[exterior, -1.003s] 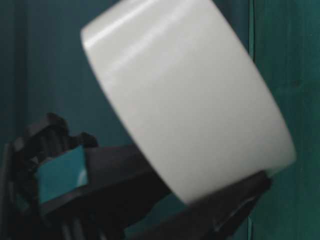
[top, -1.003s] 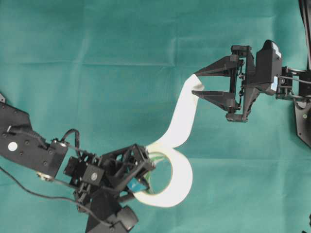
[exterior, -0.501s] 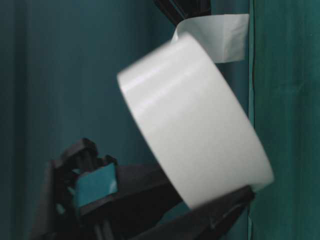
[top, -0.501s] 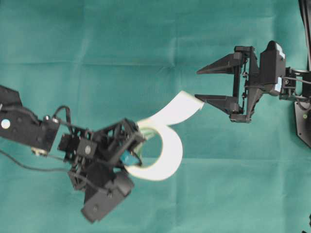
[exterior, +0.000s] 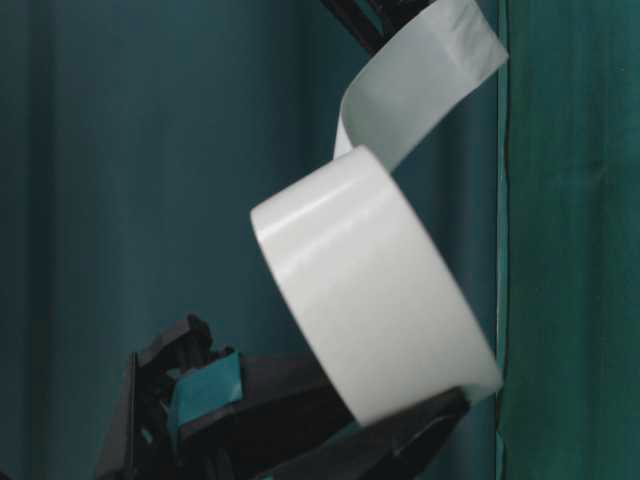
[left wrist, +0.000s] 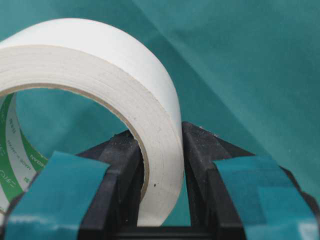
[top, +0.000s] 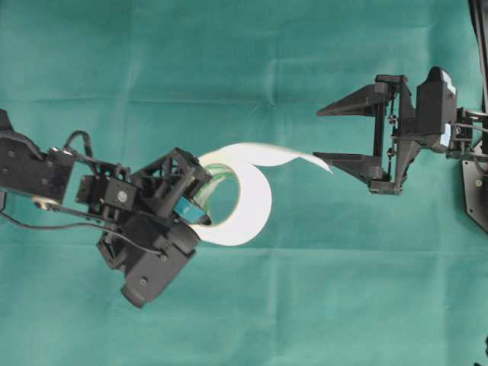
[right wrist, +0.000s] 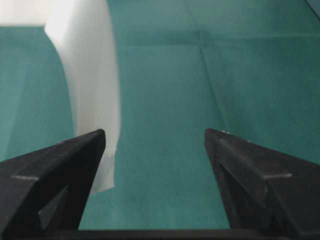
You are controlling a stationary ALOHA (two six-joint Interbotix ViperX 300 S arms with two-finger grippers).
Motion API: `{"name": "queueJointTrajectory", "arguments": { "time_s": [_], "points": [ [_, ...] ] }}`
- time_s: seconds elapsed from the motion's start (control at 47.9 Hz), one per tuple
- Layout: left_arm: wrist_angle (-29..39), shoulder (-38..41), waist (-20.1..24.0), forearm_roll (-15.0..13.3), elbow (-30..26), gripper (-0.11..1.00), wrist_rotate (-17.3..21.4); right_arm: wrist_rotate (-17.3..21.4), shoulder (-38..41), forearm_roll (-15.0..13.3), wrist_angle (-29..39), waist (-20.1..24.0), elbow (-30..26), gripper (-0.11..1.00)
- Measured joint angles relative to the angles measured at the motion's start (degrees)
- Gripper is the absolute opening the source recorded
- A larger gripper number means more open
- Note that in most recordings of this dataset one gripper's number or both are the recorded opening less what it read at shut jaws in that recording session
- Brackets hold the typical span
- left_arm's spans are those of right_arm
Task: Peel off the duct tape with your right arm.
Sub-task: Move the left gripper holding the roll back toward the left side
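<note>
The left tool stands clamped on the wall of the duct tape, one finger inside the ring and the other outside it, holding the roll up off the green cloth-covered surface. A peeled strip curls away from the top of the roll toward the right tool, whose two pointed fingers stand wide apart with nothing between them. The strip's free end lies just beside the tip of the lower finger in the overhead view; whether it touches that finger cannot be told. From the right wrist camera the strip hangs blurred just beyond the left-hand finger, its bottom edge well below the fingertip, and only bare cloth shows in the gap. Nothing else lies on the surface around either tool; a dark cable trails below the left arm.

The roll's pale green core carries printed lettering too small to read. In the table-level view the roll fills the middle of the frame and leaves much of the left tool's fingers in view beneath it, while the strip's free end shows near the top edge. The right arm's base is cut off at the right edge of the overhead view.
</note>
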Motion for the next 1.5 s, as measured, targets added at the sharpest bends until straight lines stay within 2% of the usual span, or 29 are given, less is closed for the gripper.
{"name": "queueJointTrajectory", "arguments": {
  "time_s": [0.606,0.877,1.211,1.337,1.504],
  "points": [
    [-4.04,-5.62,2.37,-0.09,5.45,0.20,-1.58,0.00,-2.72,0.00,0.00,0.00,2.02,0.52],
    [-4.66,-5.62,9.05,-0.18,5.54,0.20,-1.76,0.09,-2.72,0.00,0.00,0.09,2.46,0.52],
    [-8.53,-4.13,17.75,-0.18,5.54,0.20,-1.76,0.00,-2.72,0.09,0.00,0.00,2.64,0.52],
    [-9.49,-2.02,19.51,-0.18,5.54,0.20,-1.76,0.09,-2.72,0.00,0.00,0.00,2.55,0.52],
    [-9.76,0.18,19.60,-0.18,5.54,0.20,-1.76,0.09,-2.72,0.09,0.00,0.00,2.55,0.52]
  ]
}}
